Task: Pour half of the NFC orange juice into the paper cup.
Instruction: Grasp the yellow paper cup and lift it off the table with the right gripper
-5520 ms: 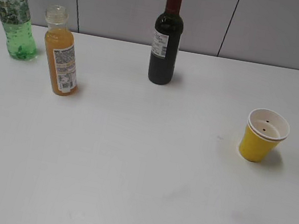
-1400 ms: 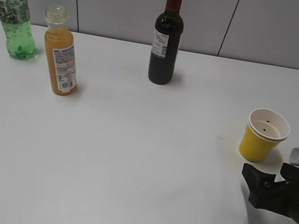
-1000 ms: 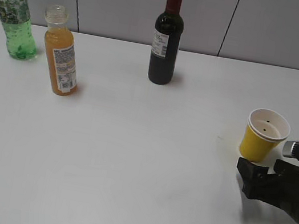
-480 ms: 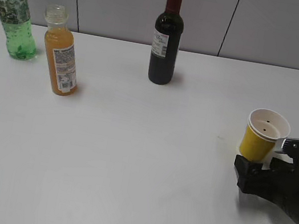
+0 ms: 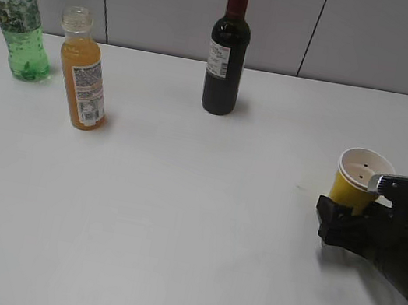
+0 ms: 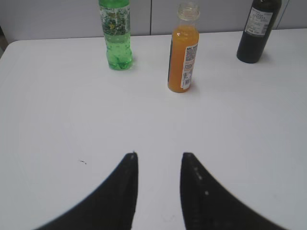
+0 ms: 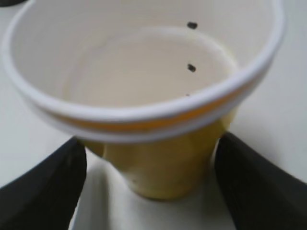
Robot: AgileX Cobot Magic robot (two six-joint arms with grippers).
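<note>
The NFC orange juice (image 5: 82,84) stands upright and uncapped at the back left of the white table; the left wrist view shows the bottle (image 6: 183,60) far ahead. The yellow paper cup (image 5: 354,183) stands at the right, empty with a white inside (image 7: 144,67). My right gripper (image 5: 346,209) is open and straddles the cup's lower body, one black finger (image 7: 48,187) on each side with a small gap to the cup wall. My left gripper (image 6: 159,155) is open over bare table with nothing between its fingers. It is out of the exterior view.
A green plastic bottle (image 5: 18,17) stands at the far back left, close to the juice. A dark wine bottle (image 5: 228,46) stands at the back centre. A grey panelled wall runs behind the table (image 5: 176,219).
My right gripper has come in from the lower right edge and slid up to the paper cup, so its fingers now flank it. The bottles and cup have not moved.
</note>
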